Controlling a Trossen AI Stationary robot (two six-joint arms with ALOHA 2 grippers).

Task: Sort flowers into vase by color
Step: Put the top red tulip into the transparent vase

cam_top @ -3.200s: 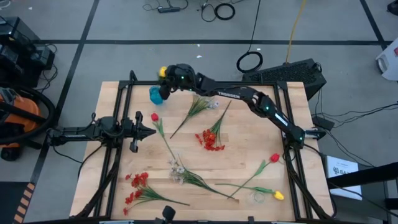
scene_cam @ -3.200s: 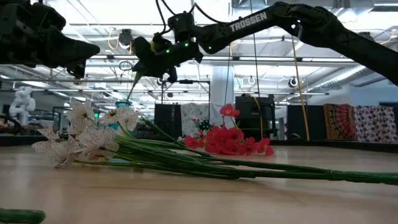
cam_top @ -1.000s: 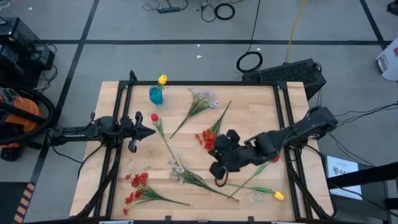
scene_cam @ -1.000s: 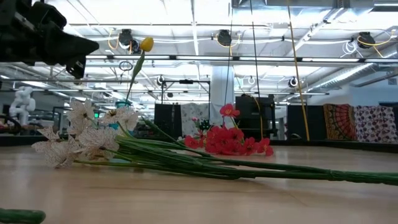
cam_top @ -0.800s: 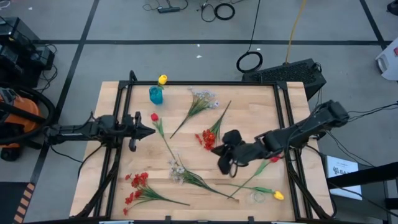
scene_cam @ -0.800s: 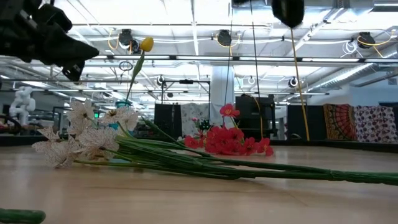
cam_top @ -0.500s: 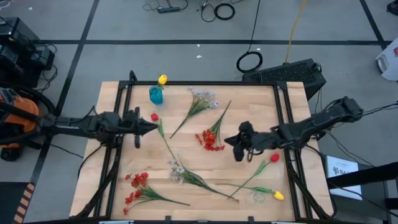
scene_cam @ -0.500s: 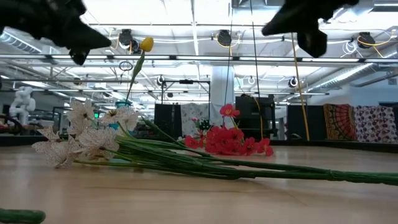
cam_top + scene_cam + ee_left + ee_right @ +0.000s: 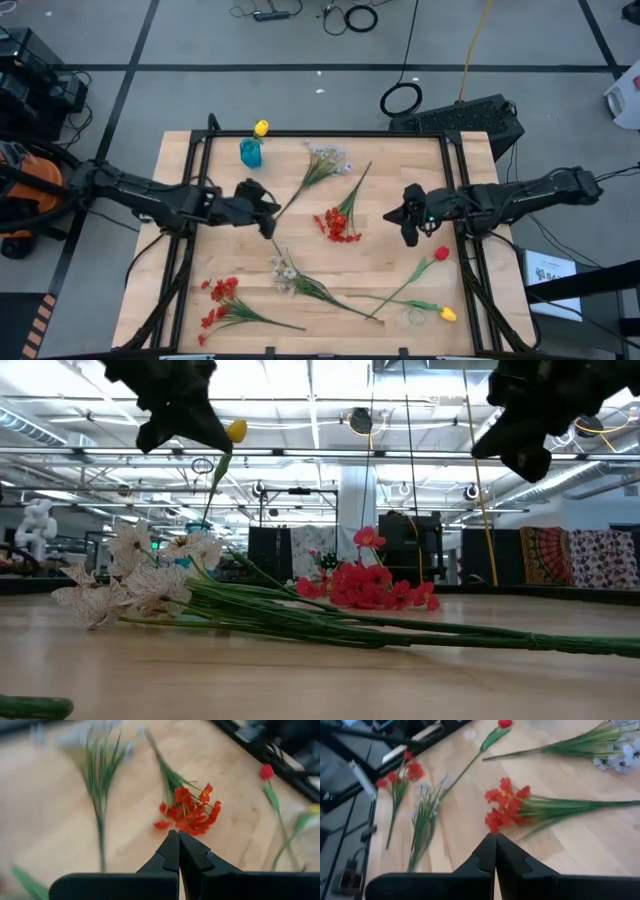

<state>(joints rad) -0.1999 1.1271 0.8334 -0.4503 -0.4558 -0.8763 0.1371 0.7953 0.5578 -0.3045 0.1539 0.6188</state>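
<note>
Plainly, both my claws were pinched shut on nothing. My left gripper (image 9: 268, 212) hung over the middle-left of the table (image 9: 400, 170), pointing toward the red spray (image 9: 340, 225) at the centre; my right gripper (image 9: 400, 217) hung over the right side, aimed at the same cluster from the other way. The vase (image 9: 250, 152) stood near the far left corner with one yellow tulip (image 9: 262, 128) already upright in it.

As I judged it, the step in hand was a reach for the next flower. To do it well I needed to open the fingers before descending, come down across a stem rather than onto the blossoms, and take it low enough that the head would not flop. Only one arm should have gone for the centre spray, since both pointed at it and could clash. The other yellow tulip (image 9: 446, 314), near the front right corner, looked the sensible match for the vase.

Some things I could not make out. The white sprig (image 9: 287, 273) and its neighbouring stems overlapped, so which stem belonged to which was unclear. A red tulip head (image 9: 442, 254) lay close by the table frame, its stem partly masked. From table height the vase was nearly hidden behind white blossoms (image 9: 130, 575).
</note>
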